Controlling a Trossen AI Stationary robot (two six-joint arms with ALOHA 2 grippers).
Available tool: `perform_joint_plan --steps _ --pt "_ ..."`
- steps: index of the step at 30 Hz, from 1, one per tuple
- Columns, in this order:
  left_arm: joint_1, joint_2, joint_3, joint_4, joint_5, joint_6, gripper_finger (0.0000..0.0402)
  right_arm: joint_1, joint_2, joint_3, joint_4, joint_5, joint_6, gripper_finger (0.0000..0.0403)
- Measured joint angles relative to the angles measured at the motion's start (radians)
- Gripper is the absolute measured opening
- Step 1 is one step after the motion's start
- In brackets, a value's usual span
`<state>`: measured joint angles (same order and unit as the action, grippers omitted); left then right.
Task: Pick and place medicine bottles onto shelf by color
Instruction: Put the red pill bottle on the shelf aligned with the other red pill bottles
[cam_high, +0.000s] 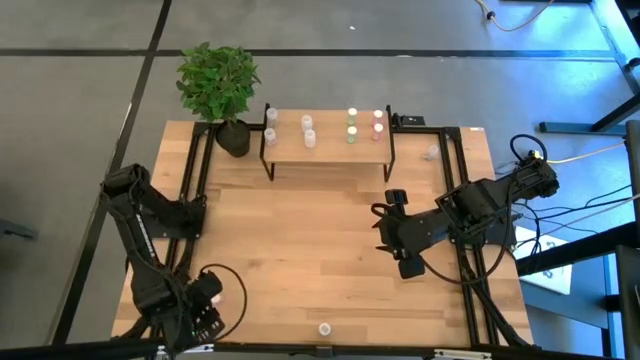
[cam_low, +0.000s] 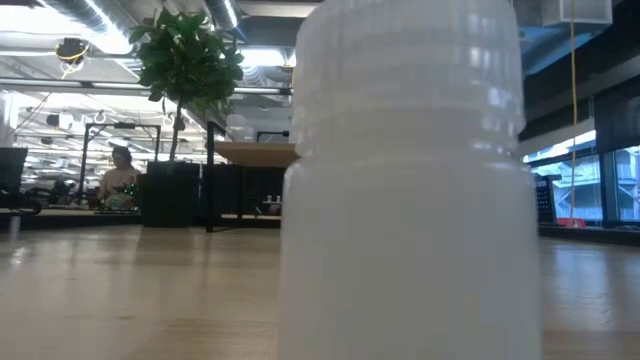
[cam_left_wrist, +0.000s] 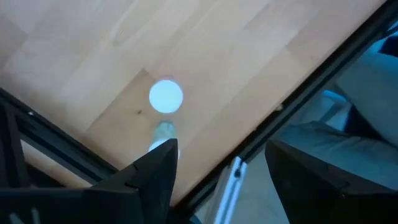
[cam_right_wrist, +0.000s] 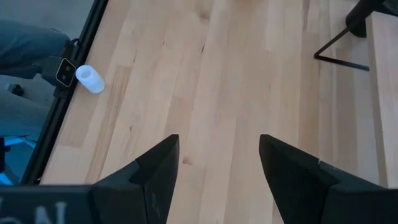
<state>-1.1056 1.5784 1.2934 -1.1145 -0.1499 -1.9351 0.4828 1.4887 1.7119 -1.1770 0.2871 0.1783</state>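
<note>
**High view: one white bottle left at near edge, left arm closer**

Left gripper (cam_high: 205, 312) jaws apart, empty, moving at the near-left corner. Right gripper (cam_high: 392, 235) jaws apart, empty, mid-table. Stray bottle (cam_high: 324, 328) stands upright, long axis vertical, at the near edge, to the left gripper's right. Two more stand on the table by the left gripper; other bottles already sit on the shelf (cam_high: 330, 148). My read: left arm takes it.

No legible text, brand, number or sign appeared in any view. The medicine bottles (cam_high: 309, 131) on the shelf (cam_high: 330, 150) carried no readable labels, and the bottle filling the low view (cam_low: 410, 190) showed only plain white plastic. Pale marks at the edge of the right wrist view, on the right gripper's (cam_right_wrist: 214, 163) housing, were cut off and unreadable.
</note>
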Motion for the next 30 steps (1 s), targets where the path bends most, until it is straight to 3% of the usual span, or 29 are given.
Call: perform_joint_plan --steps 9,20,30 --pt "0.005 0.094 -0.001 0.000 -0.008 0.027 0.0237 0.000 0.014 0.000 -0.001 0.000 -0.003 0.0224" --pt "0.046 0.109 -0.003 -0.064 -0.024 0.088 0.0237 0.000 0.043 0.000 -0.003 -0.001 -0.004 0.0224" --pt "0.046 0.112 -0.102 -0.012 0.028 0.078 0.0237 0.000 0.049 0.000 -0.003 -0.027 -0.004 0.0224"
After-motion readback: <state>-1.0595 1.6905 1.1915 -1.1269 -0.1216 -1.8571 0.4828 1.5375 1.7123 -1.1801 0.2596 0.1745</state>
